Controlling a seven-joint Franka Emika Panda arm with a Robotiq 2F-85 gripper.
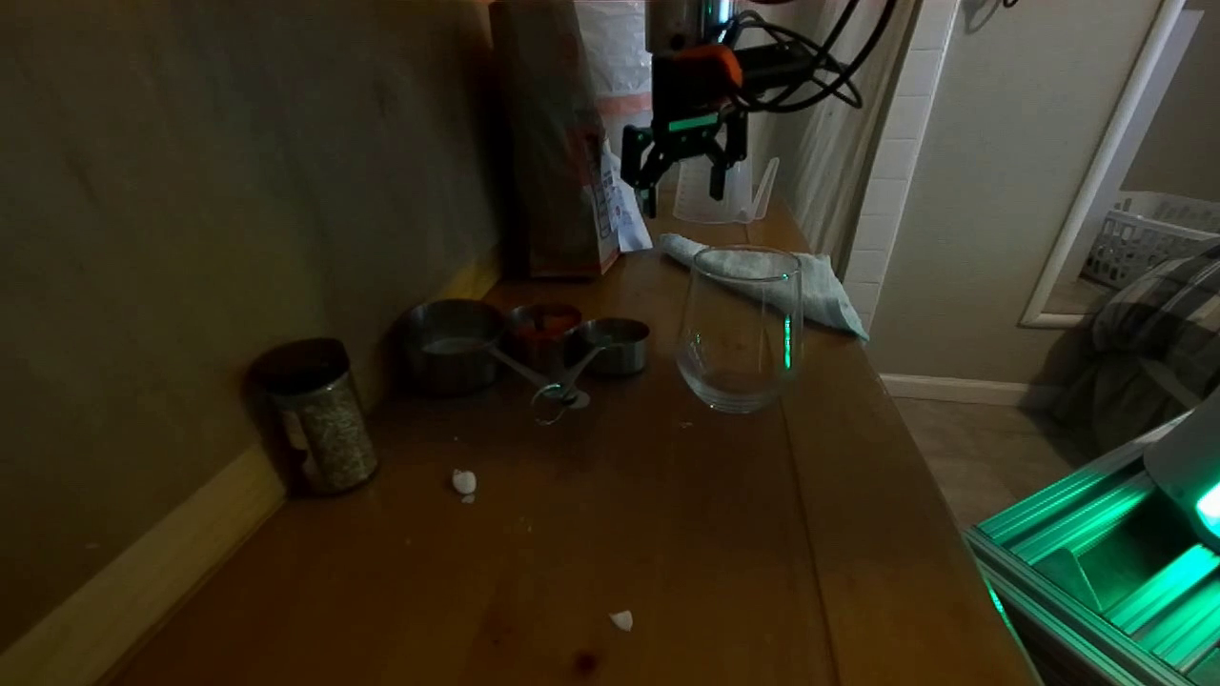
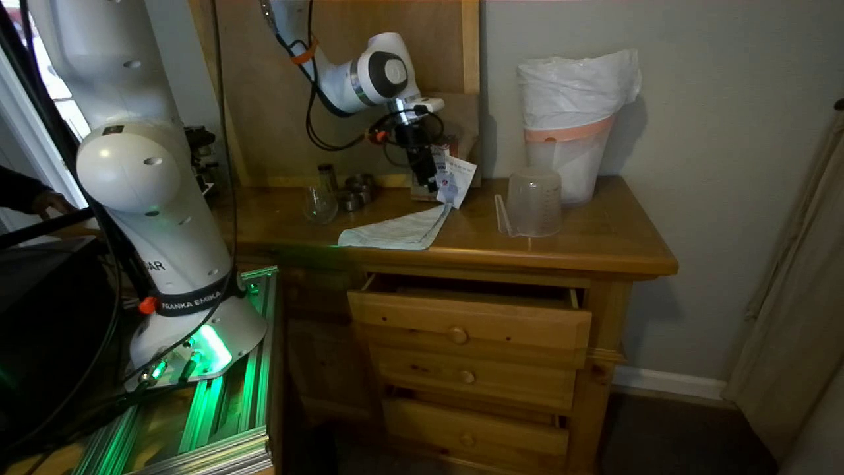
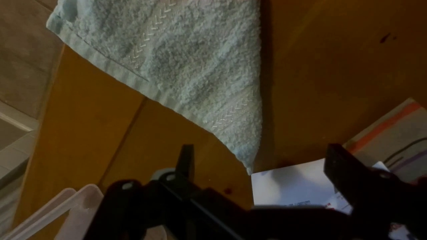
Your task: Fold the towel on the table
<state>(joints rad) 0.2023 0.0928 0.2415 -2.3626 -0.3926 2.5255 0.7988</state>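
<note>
The pale grey-green towel (image 1: pixel 829 293) lies on the brown wooden table (image 1: pixel 572 553) near its front edge. In an exterior view the towel (image 2: pixel 395 231) spreads flat in a roughly triangular shape, with a narrow corner by some papers. In the wrist view the towel (image 3: pixel 186 63) shows a stitched band, and its pointed corner lies just ahead of the jaws. My gripper (image 3: pixel 260 150) is open, with nothing between its fingers. In both exterior views the gripper (image 1: pixel 684 198) hangs above the table, over the papers and near the towel's narrow end (image 2: pixel 430 187).
White papers (image 2: pixel 458 178) lean on a paper bag (image 1: pixel 562 143) beside the towel's corner. A clear pitcher (image 2: pixel 535 201) stands past it. A clear glass (image 1: pixel 739 381), metal measuring cups (image 1: pixel 453 348) and a jar (image 1: pixel 324 429) stand along the table. An upper drawer (image 2: pixel 468 323) is partly open.
</note>
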